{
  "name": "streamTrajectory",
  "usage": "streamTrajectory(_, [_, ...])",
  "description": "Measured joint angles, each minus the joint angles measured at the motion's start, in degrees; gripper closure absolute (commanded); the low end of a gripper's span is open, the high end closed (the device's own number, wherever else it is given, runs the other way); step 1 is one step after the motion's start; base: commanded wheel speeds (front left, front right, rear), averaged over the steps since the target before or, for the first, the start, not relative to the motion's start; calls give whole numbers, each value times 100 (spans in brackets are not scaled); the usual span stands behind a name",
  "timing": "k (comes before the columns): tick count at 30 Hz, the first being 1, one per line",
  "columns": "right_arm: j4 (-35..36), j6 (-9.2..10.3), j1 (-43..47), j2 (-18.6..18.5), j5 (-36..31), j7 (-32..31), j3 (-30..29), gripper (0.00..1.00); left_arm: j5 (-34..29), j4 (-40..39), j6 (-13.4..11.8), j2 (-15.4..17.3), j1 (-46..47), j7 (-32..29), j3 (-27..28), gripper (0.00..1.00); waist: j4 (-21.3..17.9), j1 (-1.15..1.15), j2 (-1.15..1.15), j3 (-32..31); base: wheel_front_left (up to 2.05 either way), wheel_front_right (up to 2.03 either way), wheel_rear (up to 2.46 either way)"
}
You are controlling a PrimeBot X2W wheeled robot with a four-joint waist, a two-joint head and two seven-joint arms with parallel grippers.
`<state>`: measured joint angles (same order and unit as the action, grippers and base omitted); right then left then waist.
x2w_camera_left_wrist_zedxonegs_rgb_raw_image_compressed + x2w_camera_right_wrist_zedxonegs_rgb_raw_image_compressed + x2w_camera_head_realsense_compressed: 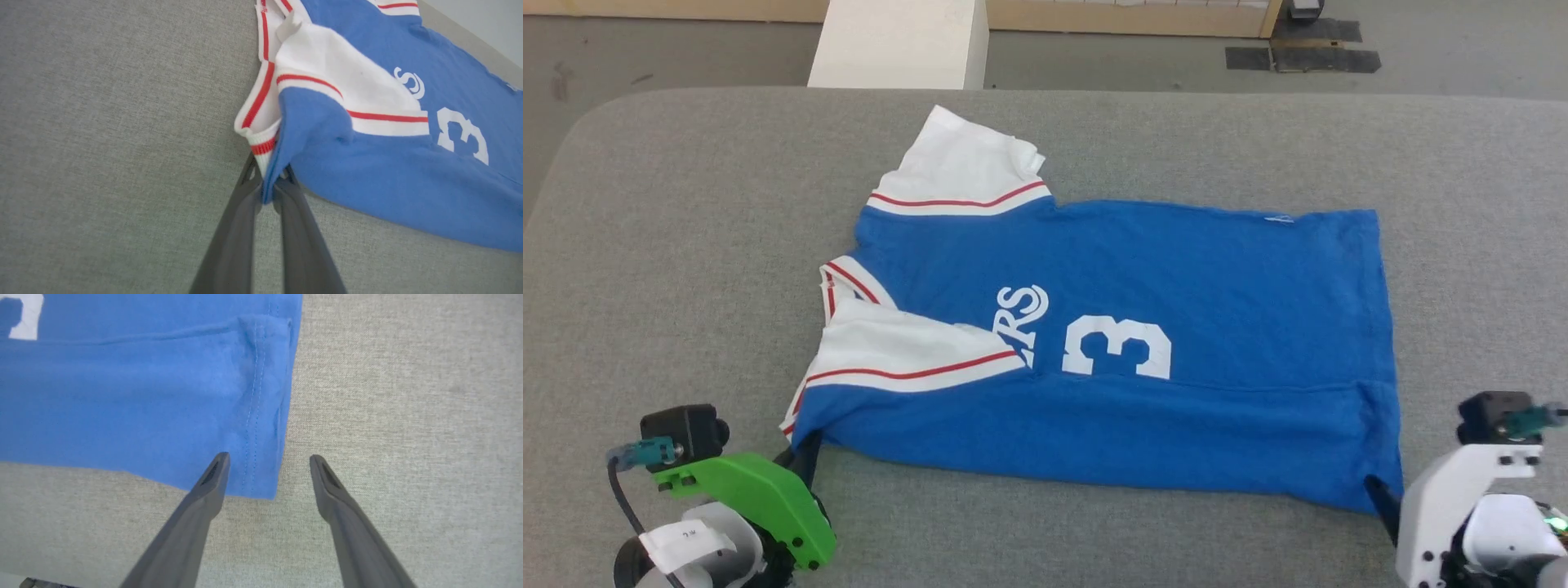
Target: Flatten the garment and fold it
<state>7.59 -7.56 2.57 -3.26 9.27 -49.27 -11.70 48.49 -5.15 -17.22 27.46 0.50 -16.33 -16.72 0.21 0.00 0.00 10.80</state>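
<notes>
The garment, a royal-blue jersey with white sleeves, red stripe trim, "RS" lettering and a white 3, lies sideways on the grey table, its near long edge folded up over itself. My left gripper is shut on the garment's near-left corner, pinching blue cloth and striped collar trim. My right gripper stands open at the near-right hem corner; its left finger lies over the blue cloth and its right finger over bare table. In the head view, the right gripper hovers over the hem corner.
The grey padded table spreads wide on every side of the garment. Beyond its far edge stands a white block on the floor, with a wooden border and dark floor mats behind.
</notes>
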Motion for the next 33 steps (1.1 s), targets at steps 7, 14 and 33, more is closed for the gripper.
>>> streamTrajectory(7, [-672,0,-387,-92,-380,-4,234,0,-9,-275,-123,15,-57,-91,-55,100,32,0,0,137,0,0,0])
streamTrajectory(14, [-964,0,-600,-286,-202,-56,467,100,-7,-272,-162,15,-75,-123,-55,100,25,0,0,167,0,0,0])
streamTrajectory(33, [-570,-3,97,-547,324,-599,-66,14,389,-427,-630,41,-914,-559,19,59,16,0,0,-134,0,0,0])
